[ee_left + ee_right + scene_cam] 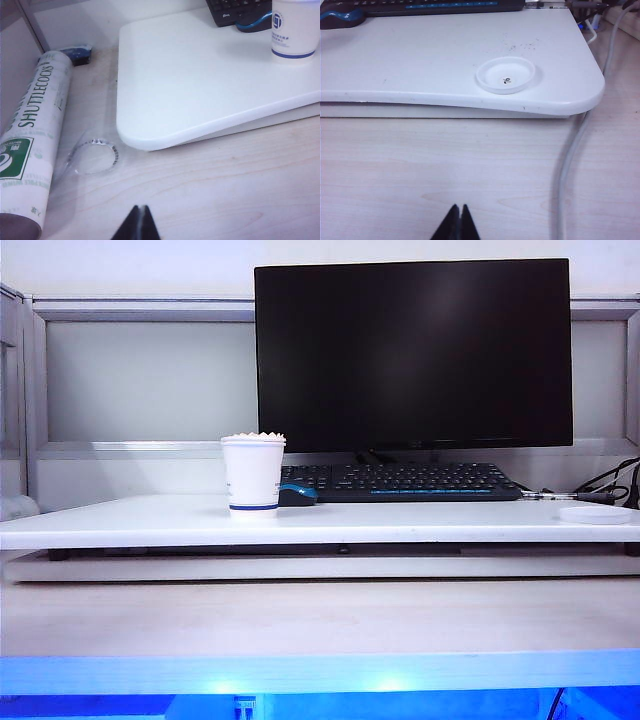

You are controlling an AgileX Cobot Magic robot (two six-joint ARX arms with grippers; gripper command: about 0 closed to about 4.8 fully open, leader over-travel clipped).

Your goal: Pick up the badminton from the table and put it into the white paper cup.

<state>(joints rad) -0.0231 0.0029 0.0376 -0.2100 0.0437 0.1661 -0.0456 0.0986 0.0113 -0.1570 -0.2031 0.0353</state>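
- The white paper cup (252,473) is standing upright on the table (400,520), left of the middle in the exterior view, set back from the thin front edge.
- The badminton (254,437) is sitting inside the cup, only its scalloped feather rim showing above the lip.
- A dark mouse with blue trim (297,495) is lying just beside the cup, in front of a black keyboard (400,481) and a dark monitor (413,353).
- A flat white disc (505,75) is resting near the table's rounded right corner, close to the front edge.
- The left gripper (139,210) is hovering over the pale wood surface (200,190) below the table's left corner, its fingers pressed together, holding nothing.
- A shuttlecock tube (35,135) is lying on the wood beside it, with a clear plastic ring (96,156) nearby.
- The right gripper (458,209) is hanging over bare wood, fingers pressed together and empty; a grey cable (570,165) is trailing alongside.
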